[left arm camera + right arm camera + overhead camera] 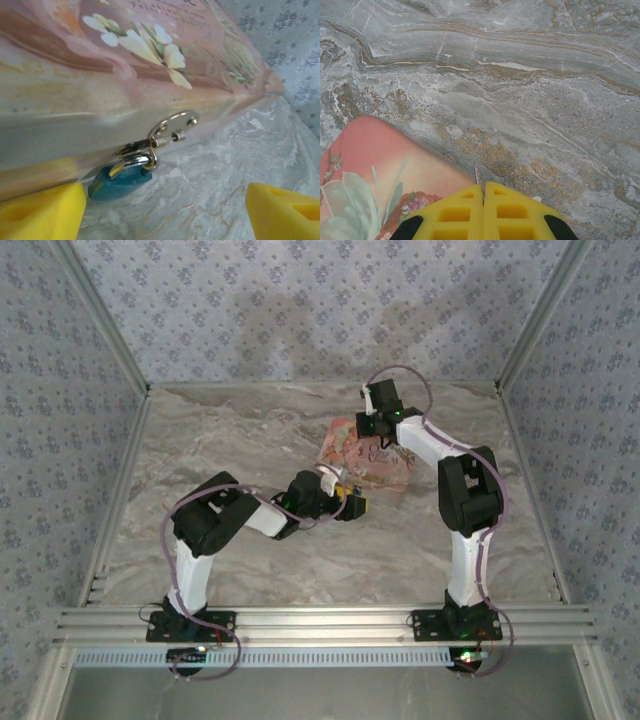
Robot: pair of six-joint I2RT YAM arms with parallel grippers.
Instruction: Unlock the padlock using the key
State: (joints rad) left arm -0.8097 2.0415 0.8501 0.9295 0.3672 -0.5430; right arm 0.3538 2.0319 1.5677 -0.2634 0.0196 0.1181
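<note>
While the left gripper [165,215] hangs wide open, nothing between its yellow fingers [42,210], I log the step in hand as the approach: getting set to steady the padlock [120,181] so the key can go in. Padlock position: teal body low on the front face of the pink floral box [125,75], shackle threaded through the silver hasp [172,127], body on or just above the marble table [210,200]; I cannot tell which. It sits just beside the left-hand finger, well off-centre between the jaws. The right gripper [483,202] is clamped tight. A thin pale sliver pokes out between its pads, and I take it for the key [477,176] seen edge-on, though I am not certain. Next move, my judgement: shift the left gripper sideways to centre the lock, close on the teal body, then bring the right arm round to the front of the box. I cannot make out the keyhole, so its facing needs checking first. View notes: the left wrist camera gives the lock and hasp close up, which I cannot resolve from overhead. The overhead camera gives the layout, with the left gripper [352,503] at the box's near edge and the right gripper [377,432] over its far edge, well apart from the lock. The right wrist camera gives the sliver and a box corner over bare marble.
</note>
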